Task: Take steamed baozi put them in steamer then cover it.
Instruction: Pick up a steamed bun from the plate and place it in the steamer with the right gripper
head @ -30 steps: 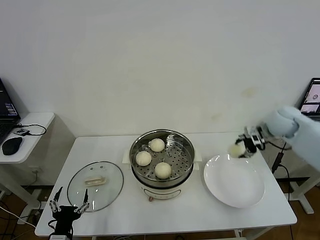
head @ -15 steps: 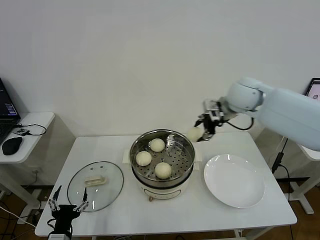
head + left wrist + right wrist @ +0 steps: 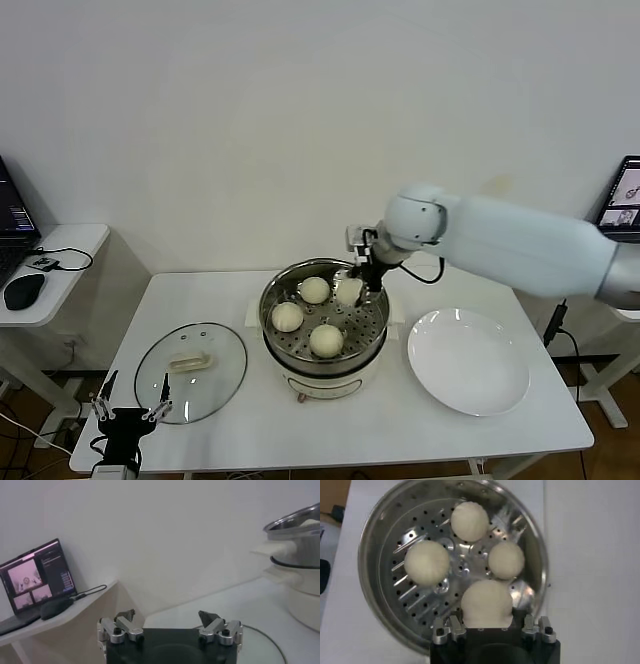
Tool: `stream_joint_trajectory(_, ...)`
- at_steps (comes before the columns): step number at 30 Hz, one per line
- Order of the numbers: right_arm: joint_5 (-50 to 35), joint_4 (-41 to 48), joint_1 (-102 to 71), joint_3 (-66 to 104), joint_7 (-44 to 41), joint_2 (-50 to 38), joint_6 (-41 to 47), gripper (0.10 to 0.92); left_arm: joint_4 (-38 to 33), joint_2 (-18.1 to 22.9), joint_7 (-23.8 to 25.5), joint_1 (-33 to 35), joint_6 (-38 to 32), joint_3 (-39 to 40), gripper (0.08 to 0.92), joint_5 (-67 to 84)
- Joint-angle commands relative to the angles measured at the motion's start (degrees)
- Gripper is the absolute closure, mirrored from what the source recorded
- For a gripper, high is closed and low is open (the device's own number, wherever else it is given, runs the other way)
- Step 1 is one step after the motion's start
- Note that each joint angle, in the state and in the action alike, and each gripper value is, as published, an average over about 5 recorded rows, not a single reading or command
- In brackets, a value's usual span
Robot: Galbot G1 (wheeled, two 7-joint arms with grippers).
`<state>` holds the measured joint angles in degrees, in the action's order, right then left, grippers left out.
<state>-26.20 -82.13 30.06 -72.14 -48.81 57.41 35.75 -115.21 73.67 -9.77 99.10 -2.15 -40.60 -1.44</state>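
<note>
Steamer (image 3: 285, 340) at frame centre takes the last baozi (image 3: 349, 291): the right gripper (image 3: 362, 283) pinches it over the back right of the basket. Soft dough, so hold the sides lightly. Bottom left, the left gripper (image 3: 128, 411) waits spread wide near the cover (image 3: 222, 380).

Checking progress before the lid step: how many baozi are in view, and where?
4. Three baozi lie on the steamer floor; the fourth baozi is held by the right end effector above the steamer. The plate shows none.
</note>
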Motion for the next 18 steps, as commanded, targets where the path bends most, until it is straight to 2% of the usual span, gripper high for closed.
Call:
stream_joint_trajectory(1,3.0,3.4,-4.7,-0.9,1.5,3.5,2.6,0.397,0.1,0.1,0.0,-0.1,0.0,0.1,0.177,0.0)
stream_joint_trajectory(12,4.7,3.5,-6.2,0.2,2.3,3.1,2.3,0.392,0.2,0.2,-0.1,-0.2,-0.1,0.0,0.177,0.2)
stream_joint_trajectory(18,4.7,1.3,-4.6,3.2,2.5,0.3,2.0,0.241,0.2,0.2,-0.1,-0.2,-0.1,-0.2,0.177,0.2)
